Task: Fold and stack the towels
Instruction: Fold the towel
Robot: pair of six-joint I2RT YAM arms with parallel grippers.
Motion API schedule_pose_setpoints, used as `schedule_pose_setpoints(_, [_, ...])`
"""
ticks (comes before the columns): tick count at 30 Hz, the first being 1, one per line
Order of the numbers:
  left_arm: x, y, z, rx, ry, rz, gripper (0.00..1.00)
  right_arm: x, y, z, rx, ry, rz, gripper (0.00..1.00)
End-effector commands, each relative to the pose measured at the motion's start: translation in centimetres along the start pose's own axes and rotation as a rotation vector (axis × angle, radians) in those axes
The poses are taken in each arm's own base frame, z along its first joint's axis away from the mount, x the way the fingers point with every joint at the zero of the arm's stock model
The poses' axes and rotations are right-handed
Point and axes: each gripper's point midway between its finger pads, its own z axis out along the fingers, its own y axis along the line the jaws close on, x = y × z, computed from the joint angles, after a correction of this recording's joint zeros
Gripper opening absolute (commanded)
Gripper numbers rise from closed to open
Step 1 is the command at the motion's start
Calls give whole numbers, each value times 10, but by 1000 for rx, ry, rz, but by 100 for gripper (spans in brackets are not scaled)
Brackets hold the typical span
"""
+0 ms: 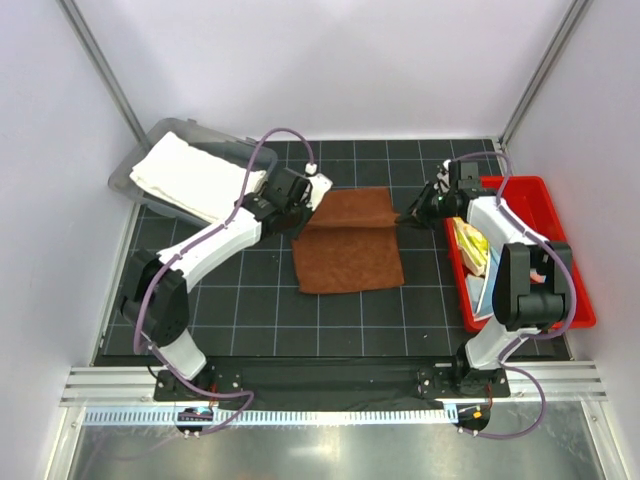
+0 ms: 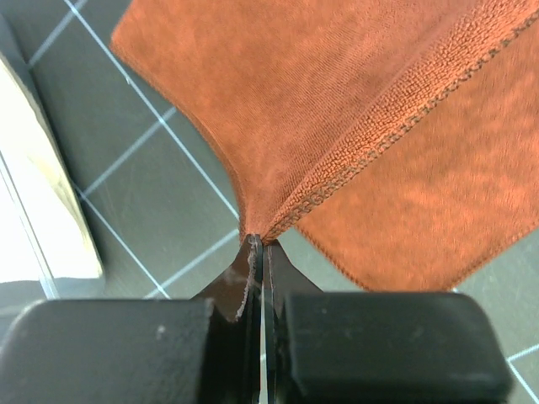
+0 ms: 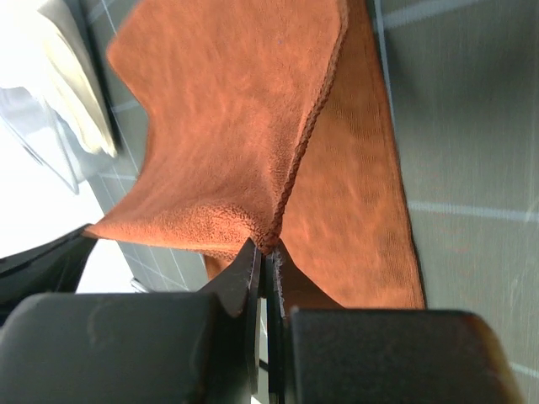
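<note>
Left pincer (image 2: 257, 244) and right pincer (image 3: 268, 248) each clamp a corner of the rust-brown terry towel (image 1: 348, 250), mid-desk (image 1: 250, 310) and seemingly half-folded. A cream-white towel (image 1: 190, 175) lies in the clear tub (image 1: 150, 135). The yellow cloth (image 1: 470, 245) in the red crate (image 1: 575, 290) looks not yet folded.

Rust-brown towel (image 1: 347, 245) centre, far edge lifted, cream-white towel (image 1: 195, 178) in far-left bin (image 1: 150, 135)
</note>
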Motion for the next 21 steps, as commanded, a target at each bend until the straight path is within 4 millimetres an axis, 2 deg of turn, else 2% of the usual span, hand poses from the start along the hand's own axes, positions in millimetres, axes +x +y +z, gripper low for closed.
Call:
schedule_pose_setpoints(1, [-1, 6, -17, -57, -31, -27, 0, 13, 8, -4, -10, -21, -42, 5])
schedule_pose_setpoints(2, [6, 2, -17, -50, -19, -24, 0, 21, 2, -2, 4, -9, -36, 4])
schedule_pose_setpoints(6, [22, -13, -22, -28, 0, -33, 0, 46, 2, -2, 14, 7, -80, 1])
schedule_pose_setpoints(10, [41, -28, -20, 19, 37, -50, 0, 62, -10, -5, 40, 7, -100, 1])
schedule_pose_setpoints(15, [55, -44, -17, 15, 72, -64, 0, 65, -26, -7, 99, -12, -128, 1])
schedule_pose_setpoints(18, [58, -47, -17, -6, 78, -67, 0, 64, -23, -10, 96, -26, -128, 1])
schedule_pose_setpoints(21, [57, -46, -20, -26, 69, -78, 0, 54, -16, -20, 97, -69, -151, 1])
